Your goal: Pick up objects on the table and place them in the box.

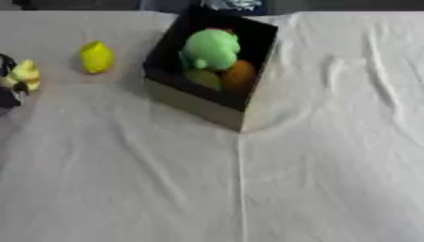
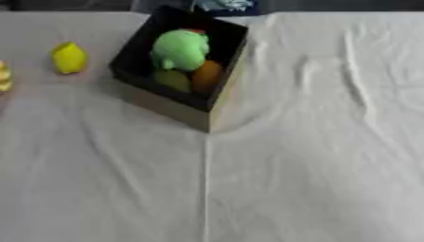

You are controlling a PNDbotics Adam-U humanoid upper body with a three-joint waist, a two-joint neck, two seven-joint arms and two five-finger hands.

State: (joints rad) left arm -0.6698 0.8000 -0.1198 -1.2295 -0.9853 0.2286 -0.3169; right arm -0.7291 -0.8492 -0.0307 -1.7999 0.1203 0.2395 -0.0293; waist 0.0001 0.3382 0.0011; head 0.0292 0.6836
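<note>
While the left hand (dark, at the view's edge) clutches a pale yellow object, a lemon lies beside the box.

Enters at 9 o'clock in the left eye view as the left hand, black and mostly cut off by the picture's edge. Shows only as dark parts at 12 and 6 o'clock of a pale yellow thing, touching it on both sides and curled round it. Points toward 3 o'clock. Hides wrist and arm beyond the edge. Barely reaches the right eye view.
</note>
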